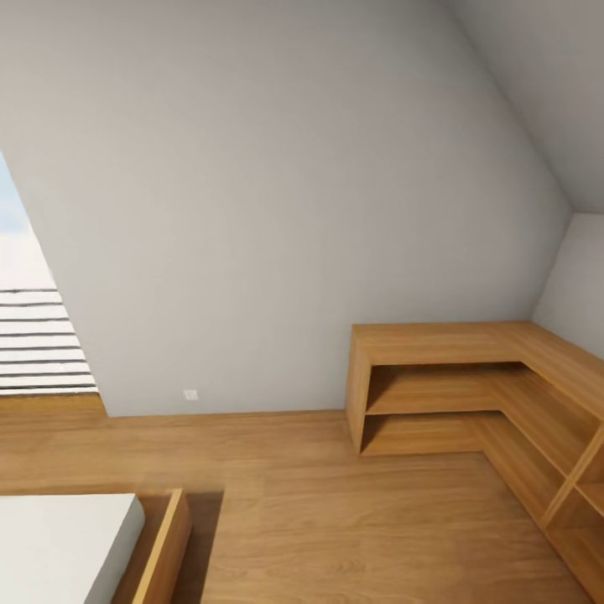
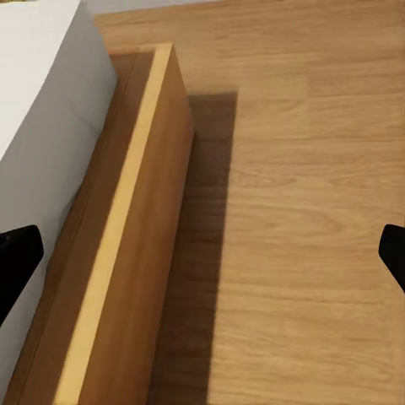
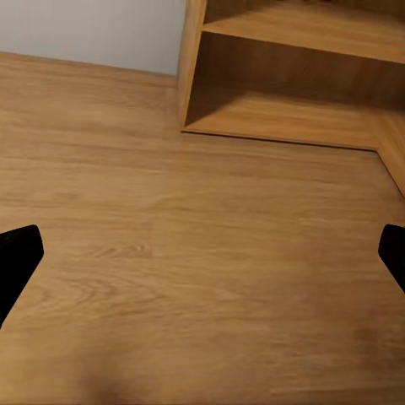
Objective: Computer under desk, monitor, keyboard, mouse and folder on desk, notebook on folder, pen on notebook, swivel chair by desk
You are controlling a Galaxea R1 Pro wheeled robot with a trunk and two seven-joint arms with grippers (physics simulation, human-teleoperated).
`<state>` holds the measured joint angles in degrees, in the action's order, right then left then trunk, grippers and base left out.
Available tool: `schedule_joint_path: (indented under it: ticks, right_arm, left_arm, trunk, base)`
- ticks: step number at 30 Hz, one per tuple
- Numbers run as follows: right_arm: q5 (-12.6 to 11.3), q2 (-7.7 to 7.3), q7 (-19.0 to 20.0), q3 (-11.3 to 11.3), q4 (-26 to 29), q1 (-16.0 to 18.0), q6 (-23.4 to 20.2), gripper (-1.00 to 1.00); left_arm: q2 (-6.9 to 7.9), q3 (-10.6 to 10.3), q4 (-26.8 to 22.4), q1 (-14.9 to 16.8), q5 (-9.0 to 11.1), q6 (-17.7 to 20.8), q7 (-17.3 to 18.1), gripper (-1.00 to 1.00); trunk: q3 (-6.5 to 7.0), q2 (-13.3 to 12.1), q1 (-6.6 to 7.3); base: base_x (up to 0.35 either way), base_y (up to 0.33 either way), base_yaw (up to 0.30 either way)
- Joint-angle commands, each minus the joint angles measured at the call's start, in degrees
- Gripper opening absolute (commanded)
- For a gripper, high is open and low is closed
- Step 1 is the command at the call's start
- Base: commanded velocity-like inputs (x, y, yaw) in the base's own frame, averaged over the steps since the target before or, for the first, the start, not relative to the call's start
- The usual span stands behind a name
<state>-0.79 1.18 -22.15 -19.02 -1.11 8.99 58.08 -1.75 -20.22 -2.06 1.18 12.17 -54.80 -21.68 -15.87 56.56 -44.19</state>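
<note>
None of the workspace items was in frame as the robot faced a sloped grey wall point(image 1: 277, 184). The folder, once found, would likely be light, stiff and slick, best pinched at one edge. A low L-shaped wooden shelf unit point(image 1: 470, 344) stood in the corner, its visible compartments bare. A bed frame point(image 1: 164, 545) with a white mattress point(image 1: 59, 545) sat beside the left gripper point(image 2: 202, 249), whose fingertips were spread wide and held nothing; the right gripper point(image 3: 202, 253) hung equally open over wood floor point(image 1: 335, 520).
</note>
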Motion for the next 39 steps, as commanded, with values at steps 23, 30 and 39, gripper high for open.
schedule_joint_path:
  ticks: [23, 30, 39]
  right_arm:
    - [-0.17, -0.04, -0.29, -0.46, -0.12, 0.07, 0.1, 1.0]
    - [-0.1, -0.04, -0.32, -0.48, -0.12, 0.07, 0.17, 1.0]
    - [-0.13, 0.04, -0.37, -0.42, -0.12, 0.07, 0.18, 1.0]
  left_arm:
    - [-0.1, -0.51, 0.04, 0.03, 0.48, 0.35, -0.12, 1.0]
    - [-0.1, -0.52, 0.04, 0.0, 0.48, 0.39, -0.12, 1.0]
    - [-0.1, -0.52, 0.04, 0.01, 0.48, 0.57, -0.12, 1.0]
  trunk:
    - [-0.07, 0.04, -0.04]
    - [-0.07, 0.04, -0.04]
    - [-0.07, 0.04, -0.04]
  base:
    - [0.327, 0.0, -0.227]
    - [0.327, 0.0, -0.298]
    - [0.261, 0.0, -0.298]
